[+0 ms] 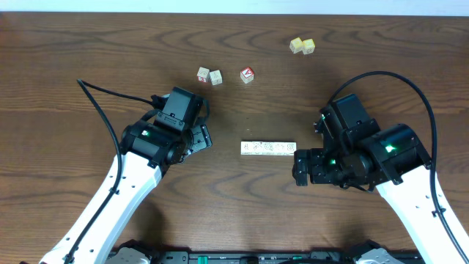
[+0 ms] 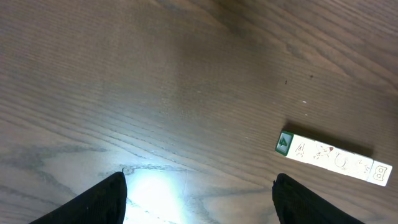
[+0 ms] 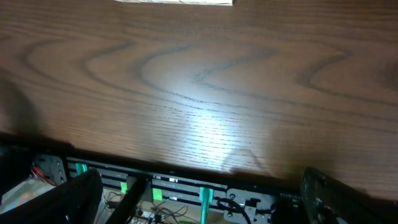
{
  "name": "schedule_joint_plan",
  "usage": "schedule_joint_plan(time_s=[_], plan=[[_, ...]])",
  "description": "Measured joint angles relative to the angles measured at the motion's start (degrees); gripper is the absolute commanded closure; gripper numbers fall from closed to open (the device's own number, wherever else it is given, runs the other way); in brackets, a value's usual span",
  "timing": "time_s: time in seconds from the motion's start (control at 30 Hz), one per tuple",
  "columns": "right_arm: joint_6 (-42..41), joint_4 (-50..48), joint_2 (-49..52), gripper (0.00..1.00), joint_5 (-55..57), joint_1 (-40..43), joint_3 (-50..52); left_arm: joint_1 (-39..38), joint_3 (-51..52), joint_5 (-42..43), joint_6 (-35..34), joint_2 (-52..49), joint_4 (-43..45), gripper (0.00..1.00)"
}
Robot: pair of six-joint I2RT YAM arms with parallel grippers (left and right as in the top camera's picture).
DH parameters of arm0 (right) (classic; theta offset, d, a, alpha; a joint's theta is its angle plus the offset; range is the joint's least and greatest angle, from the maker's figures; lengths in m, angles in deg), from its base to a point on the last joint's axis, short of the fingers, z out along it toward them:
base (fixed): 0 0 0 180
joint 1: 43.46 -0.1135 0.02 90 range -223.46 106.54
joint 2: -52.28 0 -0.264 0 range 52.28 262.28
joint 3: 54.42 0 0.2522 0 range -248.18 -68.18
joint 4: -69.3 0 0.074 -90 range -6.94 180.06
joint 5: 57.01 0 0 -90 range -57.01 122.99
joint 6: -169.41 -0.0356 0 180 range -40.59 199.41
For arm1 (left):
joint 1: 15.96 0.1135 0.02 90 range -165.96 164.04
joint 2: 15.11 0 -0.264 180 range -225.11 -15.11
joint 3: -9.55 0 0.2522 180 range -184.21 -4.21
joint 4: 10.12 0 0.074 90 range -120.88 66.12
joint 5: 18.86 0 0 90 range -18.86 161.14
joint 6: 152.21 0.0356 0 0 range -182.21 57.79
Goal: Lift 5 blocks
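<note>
The left gripper [image 1: 196, 144] at centre-left and the right gripper [image 1: 299, 167] right of centre both gape wide, holding nothing; between them, mid-frame, the 5 blocks [image 1: 269, 148] lie in a touching row; light, stiff, smooth wood, probably best squeezed from both ends.

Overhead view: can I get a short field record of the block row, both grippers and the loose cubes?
block row: whitish cubes end to end, lying on the table, not lifted
left gripper: open, empty, left of the row, apart from it
right gripper: open, empty, near the row's right end, not touching
loose, far side: two whitish cubes, red-and-white cube, two pale yellow cubes
</note>
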Motion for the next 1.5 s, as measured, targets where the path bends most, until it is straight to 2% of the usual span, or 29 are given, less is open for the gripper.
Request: schedule_joint_plan(time_s=[0.2, 0.37, 0.63, 0.93, 1.1, 1.27, 1.5], plan=[[0.3, -0.8, 0.0, 0.01, 0.1, 0.0, 0.5, 0.0, 0.0, 0.0, 0.0, 0.0, 0.0, 0.24], [2.9, -7.3, 0.0, 0.01, 0.1, 0.0, 3.1, 0.0, 0.0, -0.1, 0.0, 0.0, 0.0, 0.24], [12.4, -30.8, -3.8, 0.01, -3.8, 2.3, 14.2, 0.0, 0.0, -0.1, 0.0, 0.0, 0.0, 0.24], [17.5, -60.3, -24.4, 0.01, -13.1, 13.1, 36.5, 0.0, -0.2, -0.2, 0.0, 0.0, 0.0, 0.24], [18.3, -73.2, -38.2, 0.01, -14.4, 15.2, 50.3, 0.0, -0.2, -0.2, 0.0, 0.0, 0.0, 0.24], [18.4, -82.6, -49.6, 0.01, -14.5, 15.2, 60.5, 0.0, -0.2, -0.1, 0.0, 0.0, 0.0, 0.24], [17.8, -92.4, -60.4, 0.01, -13.2, 16.2, 72.2, 0.0, -0.2, -0.1, 0.0, 0.0, 0.0, 0.24]])
